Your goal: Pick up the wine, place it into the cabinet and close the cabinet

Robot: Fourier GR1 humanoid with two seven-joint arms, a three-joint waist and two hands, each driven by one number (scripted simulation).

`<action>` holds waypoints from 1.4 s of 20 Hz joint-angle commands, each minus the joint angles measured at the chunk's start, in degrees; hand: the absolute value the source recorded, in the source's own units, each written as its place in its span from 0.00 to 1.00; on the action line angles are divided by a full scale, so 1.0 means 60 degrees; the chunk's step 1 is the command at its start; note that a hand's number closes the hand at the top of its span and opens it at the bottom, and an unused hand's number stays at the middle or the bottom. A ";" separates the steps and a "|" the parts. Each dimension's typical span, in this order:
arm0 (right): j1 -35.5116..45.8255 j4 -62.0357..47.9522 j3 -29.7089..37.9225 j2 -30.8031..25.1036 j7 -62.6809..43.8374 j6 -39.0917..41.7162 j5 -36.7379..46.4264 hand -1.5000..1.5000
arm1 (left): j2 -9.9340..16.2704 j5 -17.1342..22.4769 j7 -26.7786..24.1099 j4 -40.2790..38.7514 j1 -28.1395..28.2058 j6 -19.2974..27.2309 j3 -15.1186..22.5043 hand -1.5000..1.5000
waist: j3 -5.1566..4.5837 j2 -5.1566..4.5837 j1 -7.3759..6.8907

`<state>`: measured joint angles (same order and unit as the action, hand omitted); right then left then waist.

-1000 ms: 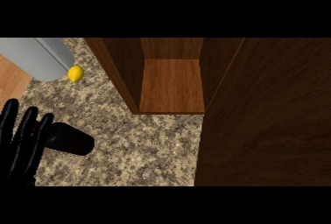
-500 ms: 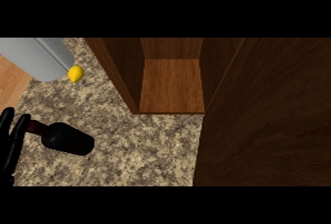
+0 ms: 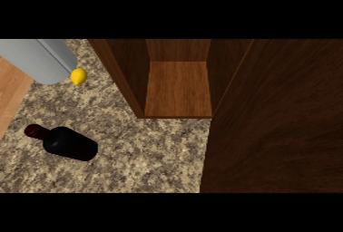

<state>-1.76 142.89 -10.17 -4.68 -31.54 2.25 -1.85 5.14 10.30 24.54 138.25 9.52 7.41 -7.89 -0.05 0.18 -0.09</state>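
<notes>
Standing untouched on the speckled counter (image 3: 134,167), the wine bottle (image 3: 66,142) sits left of the open cabinet (image 3: 178,88) | my left hand has pulled out of view, grip unknowable | pickup not yet begun.

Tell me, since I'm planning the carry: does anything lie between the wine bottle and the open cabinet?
Nothing visible does. The wine bottle stands on bare counter left of the open cabinet; the lemon sits farther back, off that path.

Single head view looks steeply down onto the counter (image 3: 134,167).
</notes>
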 commanded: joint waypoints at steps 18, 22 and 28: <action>0.0075 0.1270 0.0607 -0.0311 -0.0906 0.0151 -0.0979 0.00 | 0.0148 0.2670 -0.1497 -0.3540 0.0137 -0.2674 -0.2111 0.00 | 0.0008 -0.0020 0.0049; 0.0352 0.1449 -0.0030 -0.0042 -0.1302 -0.0222 -0.0214 0.00 | -0.0038 0.2312 -0.2052 -0.4093 0.0199 -0.2810 -0.2142 0.00 | 0.0005 -0.0015 0.0037; 0.0199 0.1448 0.0376 -0.0211 -0.1008 -0.0096 -0.0635 0.00 | -0.0173 0.1962 -0.3664 -0.5101 0.0838 -0.3568 -0.2609 0.00 | 0.0008 -0.0012 0.0037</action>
<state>2.39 143.00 -10.18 -4.87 -35.69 0.76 -2.01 3.56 21.78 6.05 110.74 13.22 -11.59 -21.49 -0.04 0.09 0.11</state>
